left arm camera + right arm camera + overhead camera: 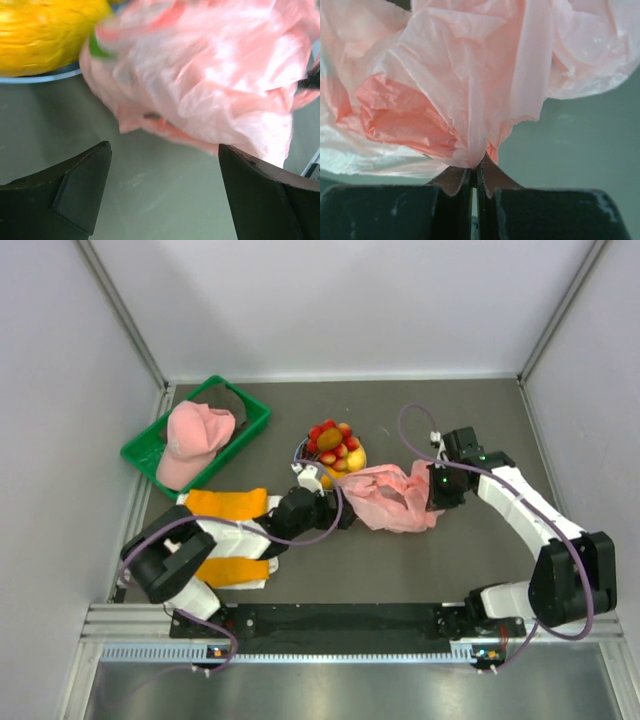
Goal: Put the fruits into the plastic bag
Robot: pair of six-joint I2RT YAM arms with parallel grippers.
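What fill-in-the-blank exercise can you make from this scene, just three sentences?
1. The right gripper pinches the pink plastic bag with its jaws ____.
2. The left gripper, near the bag, has its jaws ____.
3. The fruits sit piled on a light ____ plate.
Missing: shut; open; blue.

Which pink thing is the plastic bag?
Look at the middle of the dark table, just right of the pile of fruits. The plastic bag lies crumpled there, pinched by the right gripper. It is thin, crinkly and see-through, unlike the soft pink cap in the green basket.
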